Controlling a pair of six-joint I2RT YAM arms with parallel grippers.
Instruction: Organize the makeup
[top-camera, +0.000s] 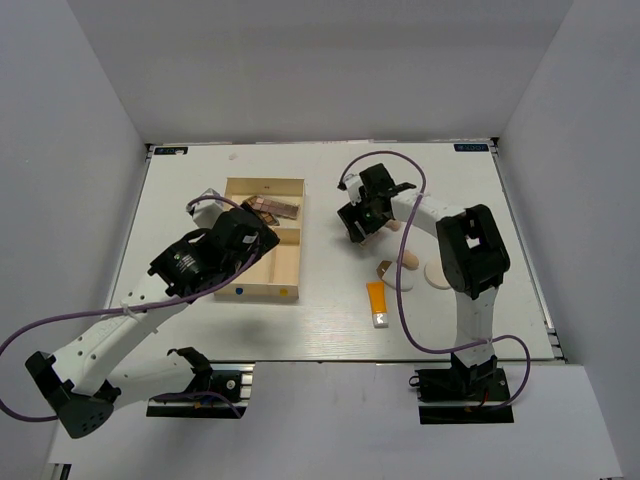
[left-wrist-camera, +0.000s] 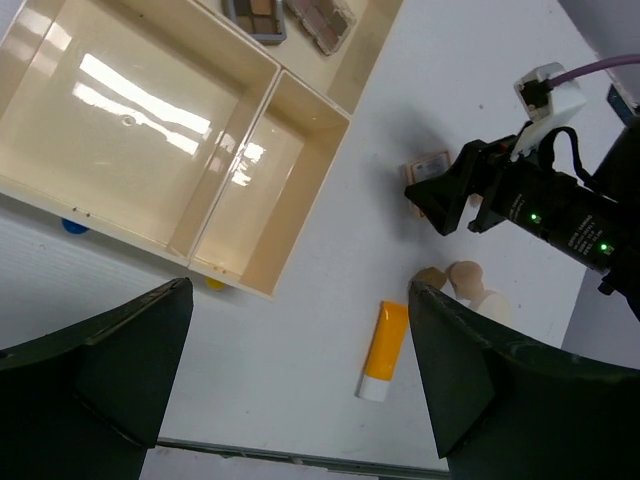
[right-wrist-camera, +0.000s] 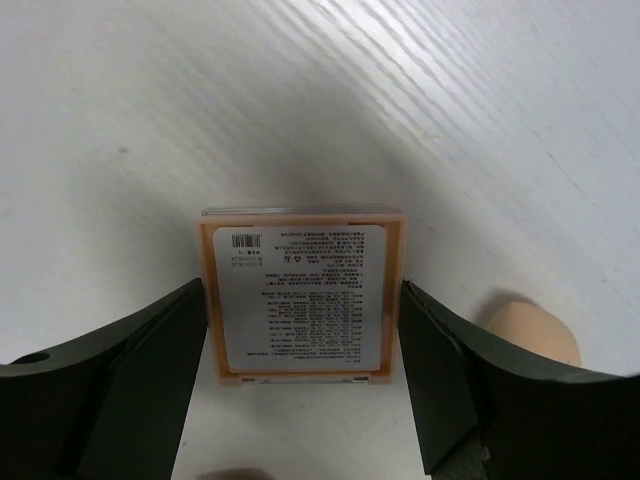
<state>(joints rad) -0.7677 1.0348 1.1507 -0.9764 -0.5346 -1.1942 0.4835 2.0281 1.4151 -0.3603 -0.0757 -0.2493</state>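
Square compact (right-wrist-camera: 301, 298) flat between jaws of right end effector (right-wrist-camera: 302, 325).

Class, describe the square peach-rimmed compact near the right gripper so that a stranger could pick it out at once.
From the pale wooden divided box, look right to the right gripper. Between its black fingers lies the square peach-rimmed compact, flat on the white table. Unlike the rounded tan sponge and the orange tube nearby, it is square and bears a white barcode label.

Lab-type test cell: white table (top-camera: 450, 180) boxed by plain white walls (top-camera: 320, 70).
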